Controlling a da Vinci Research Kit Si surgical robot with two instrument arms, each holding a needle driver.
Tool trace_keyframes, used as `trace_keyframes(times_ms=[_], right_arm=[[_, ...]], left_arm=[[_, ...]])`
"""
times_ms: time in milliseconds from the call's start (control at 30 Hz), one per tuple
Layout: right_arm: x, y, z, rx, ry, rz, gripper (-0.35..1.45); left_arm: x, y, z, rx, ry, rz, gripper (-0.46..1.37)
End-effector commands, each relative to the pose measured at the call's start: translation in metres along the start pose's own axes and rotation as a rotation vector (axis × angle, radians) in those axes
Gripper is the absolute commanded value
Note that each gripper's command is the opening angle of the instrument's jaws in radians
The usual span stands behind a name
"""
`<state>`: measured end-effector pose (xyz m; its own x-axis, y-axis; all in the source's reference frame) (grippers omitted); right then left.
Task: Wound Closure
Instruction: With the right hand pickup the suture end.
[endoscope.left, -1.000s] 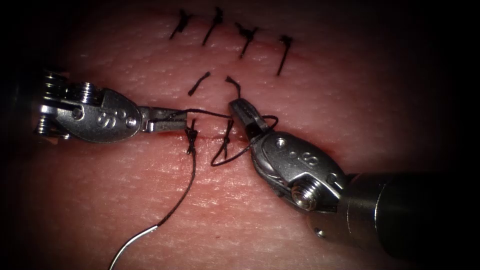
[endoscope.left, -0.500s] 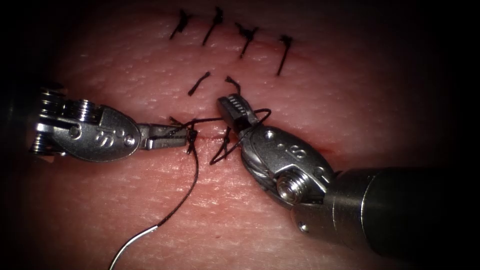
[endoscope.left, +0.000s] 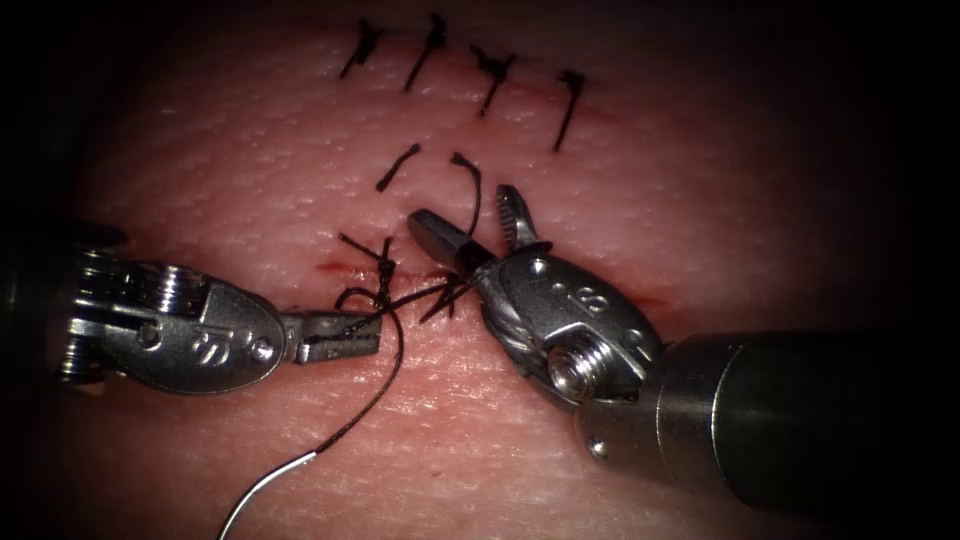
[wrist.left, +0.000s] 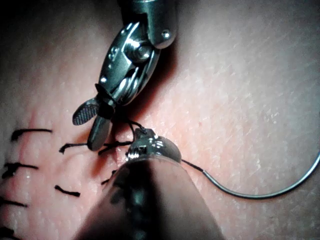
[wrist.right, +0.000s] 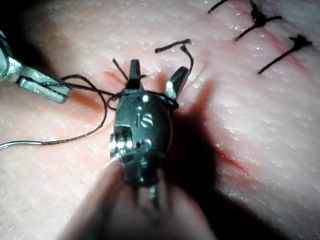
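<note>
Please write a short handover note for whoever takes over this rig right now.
Left tool: shut on the thread, left of the knot.
Right tool: open, holds nothing, over the cut.
Needle: free on the tissue, not in it, trailing from the thread.
Done: four stitches on the far cut; knots on the near cut.
Left: the near cut to the right of the knots looks unstitched; thread uncut.

Needle (endoscope.left: 262, 487) free on tissue (endoscope.left: 600, 180), prob. unheld.
</note>
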<state>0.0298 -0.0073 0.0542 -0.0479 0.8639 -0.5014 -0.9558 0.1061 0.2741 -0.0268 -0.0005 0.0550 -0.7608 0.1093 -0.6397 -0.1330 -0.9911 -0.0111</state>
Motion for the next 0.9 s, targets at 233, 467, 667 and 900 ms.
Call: trace_keyframes(times_ms=[233,467,667,900], right_arm=[[0.0003,0.0004,0.0017,-0.014,-0.012,-0.020,1.05],[0.0003,0.0001,0.0032,-0.026,-0.002,-0.024,0.98],[-0.0002,0.0007,0.0044,-0.039,-0.018,-0.055,0.99],[0.0001,0.0007,0.0049,-0.046,-0.016,-0.076,0.99]], left_arm=[[0.0003,0.0002,0.0000,-0.019,0.005,0.004,-0.35],[0.0004,0.0002,0.0000,-0.022,0.003,0.007,-0.35],[0.0004,0.0001,-0.0001,-0.023,0.004,0.007,-0.35],[0.0005,0.0002,-0.0001,-0.022,0.003,0.007,-0.35]])
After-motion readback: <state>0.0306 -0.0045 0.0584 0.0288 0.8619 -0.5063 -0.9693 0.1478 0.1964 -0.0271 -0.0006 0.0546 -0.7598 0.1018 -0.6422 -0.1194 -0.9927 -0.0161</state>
